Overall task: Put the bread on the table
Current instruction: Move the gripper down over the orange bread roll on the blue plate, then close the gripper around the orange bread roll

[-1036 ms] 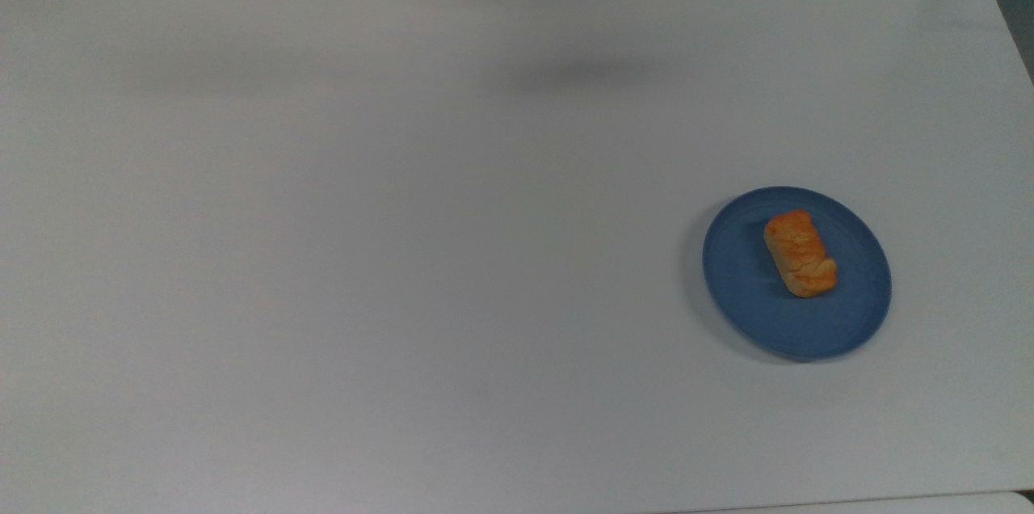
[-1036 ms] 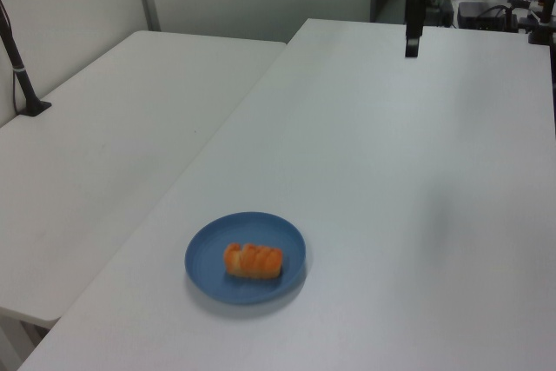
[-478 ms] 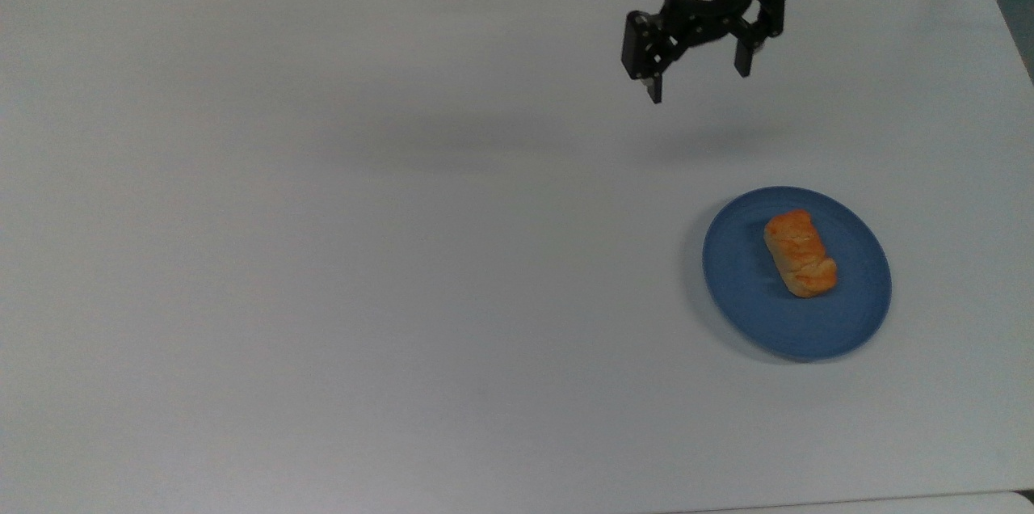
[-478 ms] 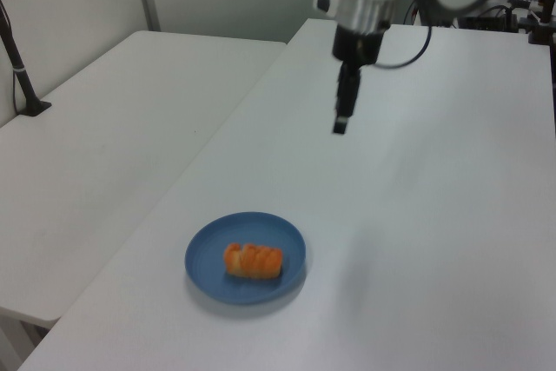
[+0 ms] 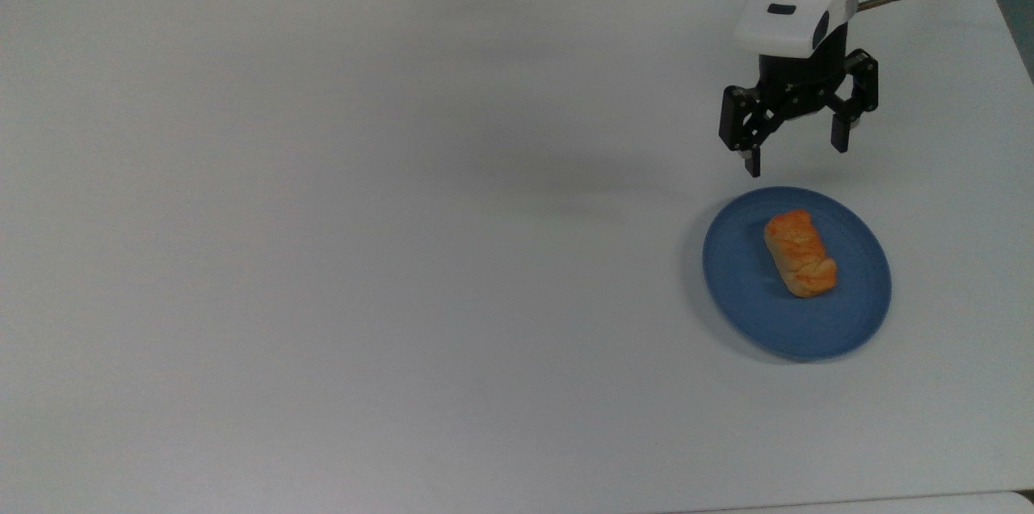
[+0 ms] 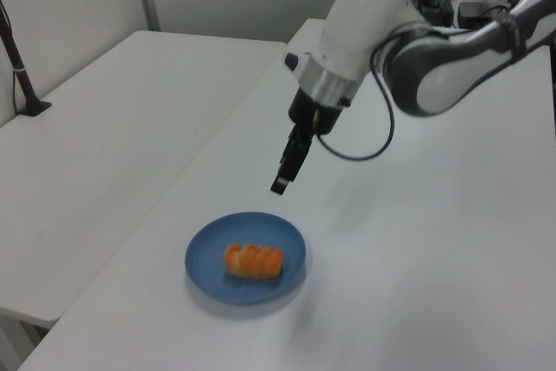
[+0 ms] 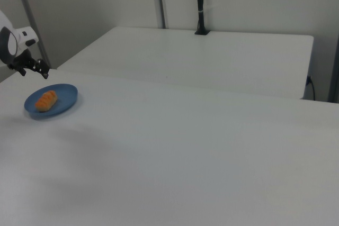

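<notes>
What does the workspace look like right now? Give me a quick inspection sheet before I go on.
Surface: white table, plain and matte.
Job's things: bread lies on the blue plate, near the top view's right edge; not yet on the table.
Clutter: nothing seen on the table besides the plate.
Grippers: pincer open, empty, hanging above the table just beyond the plate's far rim in the top view.
Cables: a black cable loops from the arm's wrist.
Surroundings: a second white table alongside, with a black pole clamped at its far edge.
</notes>
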